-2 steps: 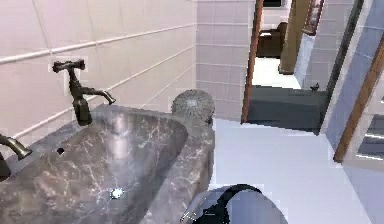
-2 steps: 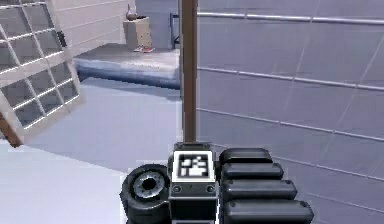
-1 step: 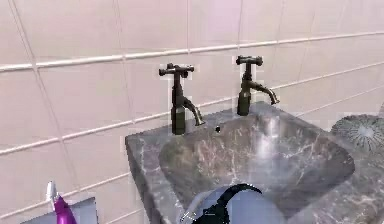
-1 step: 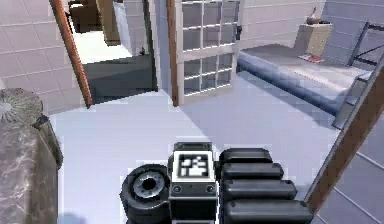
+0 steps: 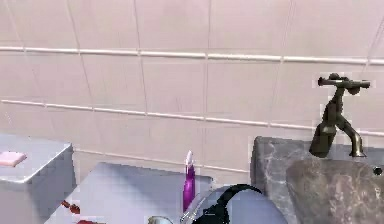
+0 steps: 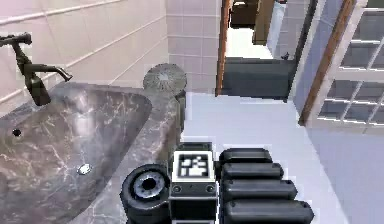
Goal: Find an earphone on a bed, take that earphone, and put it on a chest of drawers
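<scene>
Bottom centre, the dark round-bodied gripper (image 6: 148, 190), holding something or nothing, I cannot tell, sits near the dark veined marble basin (image 6: 60, 140); turning could clip it.

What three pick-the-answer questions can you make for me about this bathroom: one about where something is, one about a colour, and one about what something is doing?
1. Where does the tap stand?
A) on the sink's edge
B) on the floor
C) on a door

2. What colour is the bottle?
A) green
B) purple
C) yellow

3. What is the tap doing?
A) pouring water
B) not running
C) lying in pieces

Answers:
1 A: it rises from the dark stone rim.
2 B: its body is purple against the pale tiles.
3 B: it stands whole and no stream falls from its spout.
</scene>
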